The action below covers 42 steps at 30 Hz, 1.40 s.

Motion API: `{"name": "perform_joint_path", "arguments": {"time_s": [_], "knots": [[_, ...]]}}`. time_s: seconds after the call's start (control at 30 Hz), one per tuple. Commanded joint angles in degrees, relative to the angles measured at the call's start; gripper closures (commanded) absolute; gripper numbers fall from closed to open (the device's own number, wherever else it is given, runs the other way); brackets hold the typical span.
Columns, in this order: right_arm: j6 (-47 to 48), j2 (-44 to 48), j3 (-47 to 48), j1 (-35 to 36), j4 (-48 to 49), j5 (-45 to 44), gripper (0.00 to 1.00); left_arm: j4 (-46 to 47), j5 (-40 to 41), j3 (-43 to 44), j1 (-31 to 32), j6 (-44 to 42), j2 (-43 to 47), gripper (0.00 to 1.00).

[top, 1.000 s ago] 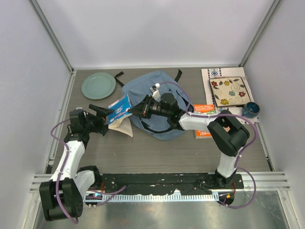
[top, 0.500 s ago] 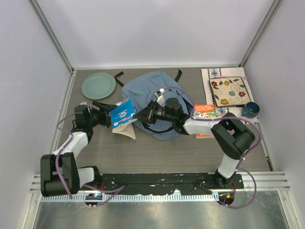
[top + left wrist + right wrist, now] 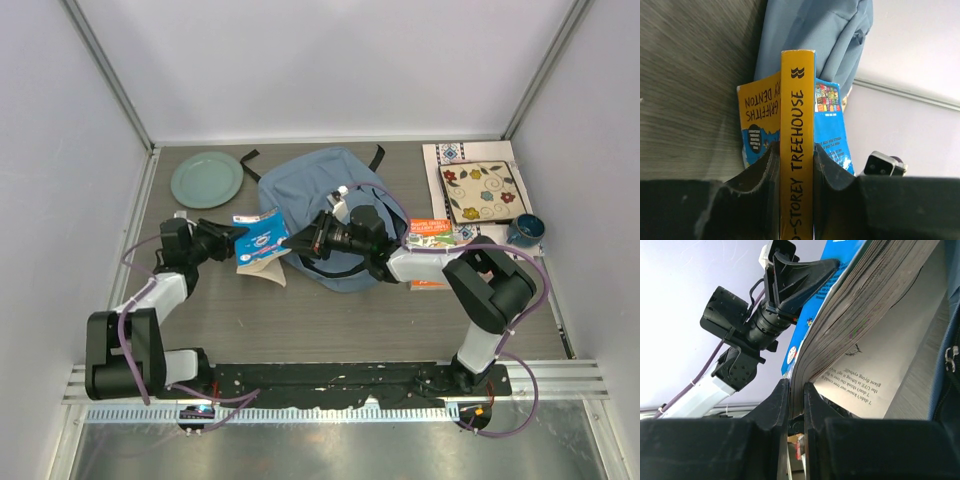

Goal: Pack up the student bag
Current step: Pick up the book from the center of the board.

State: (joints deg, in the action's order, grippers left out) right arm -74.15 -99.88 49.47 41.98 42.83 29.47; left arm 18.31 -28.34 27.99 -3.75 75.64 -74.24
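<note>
Gripping book from both ends: left gripper clamped on spine, right gripper pinching pages, student bag just beyond, right-gripper side.

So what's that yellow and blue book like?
The book is a paperback with a yellow spine reading STOREY TREEHOUSE and blue and yellow covers. It is held partly open, pages fanned, right beside the student bag. The left tool pinches its spine, and the right tool pinches a thin edge on the opposite side.
</note>
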Motion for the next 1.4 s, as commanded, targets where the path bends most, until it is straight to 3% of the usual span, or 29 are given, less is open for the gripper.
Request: {"name": "perform_joint_path", "arguments": {"time_s": [0.0,0.03,0.13,0.2,0.3,0.43,0.57,0.87,1.03,1.37], "knots": [[-0.56,2.40,1.06,0.21,3.67,1.55,0.82,-8.00,-0.08,3.91,1.02,-5.14,8.65,1.00],[-0.21,3.01,0.98,0.04,3.06,1.38,0.61,-10.37,1.60,4.96,0.94,-6.02,12.67,1.00],[6.62,6.17,0.89,-0.93,-6.31,-2.90,0.34,-17.76,7.67,8.20,0.85,-9.62,19.89,1.00],[11.11,11.97,0.80,-1.98,-19.89,-7.39,0.25,-21.63,11.00,10.23,0.76,-12.43,21.67,1.00],[15.26,19.26,-1.13,-2.86,-26.91,-12.94,0.19,-21.30,12.16,12.35,0.76,-12.36,22.82,1.00],[10.09,22.18,-4.11,-2.08,-23.07,-9.36,0.18,-14.19,11.64,12.27,0.85,-8.94,21.42,1.00],[-0.35,22.01,-6.67,1.26,-10.63,-9.87,0.18,-5.75,12.25,13.58,1.20,-6.91,18.96,1.00],[-23.83,11.55,-5.44,6.97,9.27,-13.39,0.18,4.45,17.25,16.92,3.22,-6.55,14.04,1.00],[-32.27,7.77,-2.28,8.03,12.53,-18.82,0.18,8.05,19.20,16.84,6.56,-6.38,12.54,1.00],[-36.15,1.97,2.56,8.03,9.38,-21.83,0.18,12.37,23.15,15.08,9.90,-5.24,12.54,1.00]]}}
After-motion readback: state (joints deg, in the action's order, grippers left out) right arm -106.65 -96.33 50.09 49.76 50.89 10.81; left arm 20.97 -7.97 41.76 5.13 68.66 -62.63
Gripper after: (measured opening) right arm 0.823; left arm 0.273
